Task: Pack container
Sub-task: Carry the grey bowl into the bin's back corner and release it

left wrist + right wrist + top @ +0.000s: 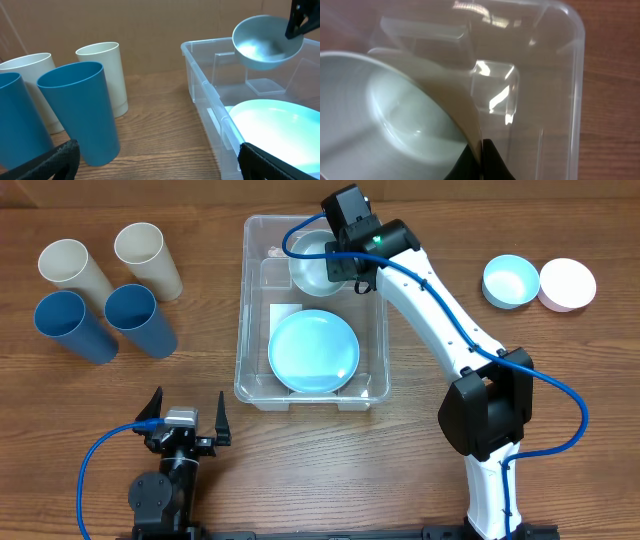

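Note:
The clear plastic container [252, 310] stands mid-table with a light blue plate [314, 351] lying in its near half. My right gripper [345, 265] is shut on the rim of a pale grey-green bowl [312, 262] and holds it above the container's far half. The bowl [385, 125] fills the left of the right wrist view, its rim pinched between my fingers [481, 162]. In the left wrist view the bowl [265, 47] hangs over the container [210, 95]. My left gripper [185, 415] is open and empty, near the table's front edge.
Two cream cups [148, 258] and two blue cups [135, 318] stand at the far left. A light blue bowl [510, 281] and a pink bowl [567, 284] sit at the right. A blue cup [82, 110] stands close ahead of my left gripper.

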`<action>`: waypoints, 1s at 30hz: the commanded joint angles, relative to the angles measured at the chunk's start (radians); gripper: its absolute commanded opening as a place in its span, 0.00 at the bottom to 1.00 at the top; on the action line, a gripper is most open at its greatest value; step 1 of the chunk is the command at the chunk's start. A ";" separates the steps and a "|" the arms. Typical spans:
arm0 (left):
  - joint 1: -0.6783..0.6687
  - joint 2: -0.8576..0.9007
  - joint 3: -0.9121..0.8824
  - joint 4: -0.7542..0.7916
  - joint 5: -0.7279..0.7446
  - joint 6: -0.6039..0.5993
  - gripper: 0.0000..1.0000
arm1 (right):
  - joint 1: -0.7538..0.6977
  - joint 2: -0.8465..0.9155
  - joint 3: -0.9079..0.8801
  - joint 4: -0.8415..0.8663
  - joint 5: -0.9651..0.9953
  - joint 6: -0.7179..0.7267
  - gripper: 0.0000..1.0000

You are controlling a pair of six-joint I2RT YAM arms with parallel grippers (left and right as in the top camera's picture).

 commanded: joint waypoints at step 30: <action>0.009 -0.008 -0.003 0.000 0.014 0.002 1.00 | 0.013 0.048 0.240 -0.113 0.096 -0.005 0.46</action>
